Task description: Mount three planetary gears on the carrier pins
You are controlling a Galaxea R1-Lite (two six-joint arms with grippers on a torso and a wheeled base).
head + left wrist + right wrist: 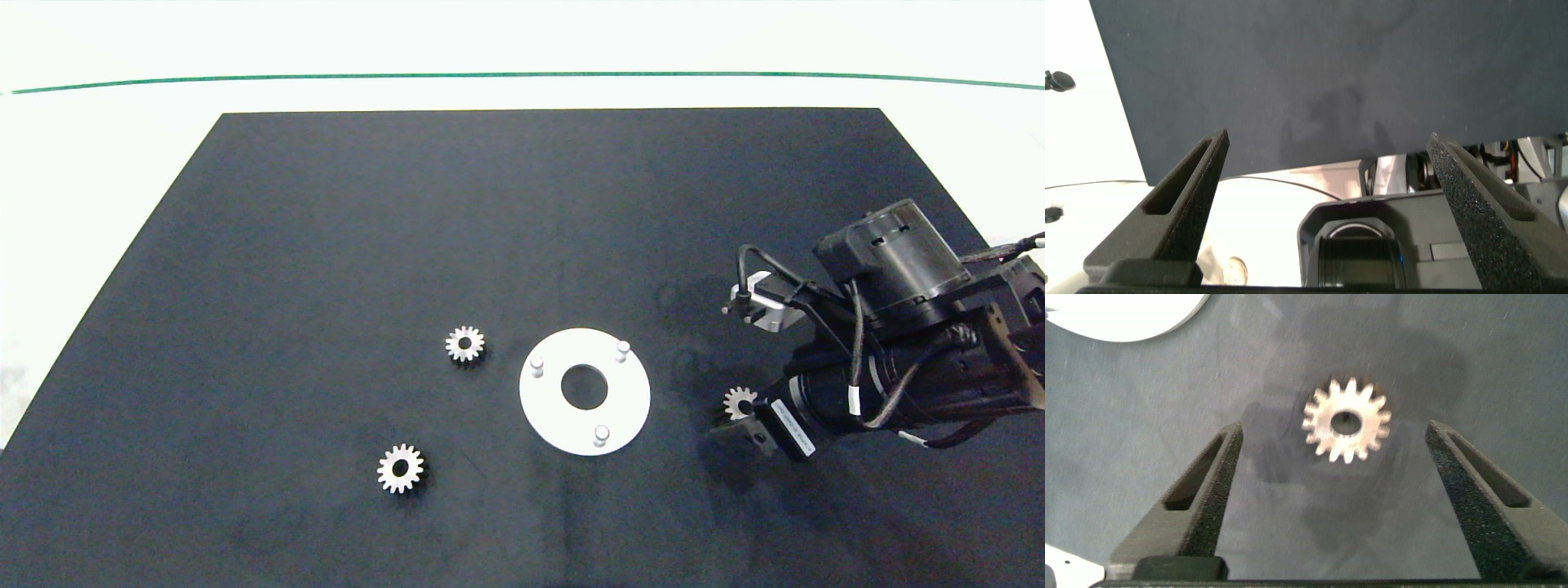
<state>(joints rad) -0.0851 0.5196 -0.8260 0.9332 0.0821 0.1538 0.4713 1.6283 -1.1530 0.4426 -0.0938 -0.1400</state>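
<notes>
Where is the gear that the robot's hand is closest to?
In the head view that gear lies on the black mat, right of the white disc, between the right gripper's open fingers, untouched.

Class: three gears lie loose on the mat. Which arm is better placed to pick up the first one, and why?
The right. The right gripper hangs open over the gear beside the white disc, fingers either side. The left gripper faces bare mat.

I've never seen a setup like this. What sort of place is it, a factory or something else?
It looks more like a robotics lab test bench than a factory. A plain dark mat covers a white table, with only a few loose gears and a white pinned disc laid out. One robot gripper hovers open over a gear.
</notes>
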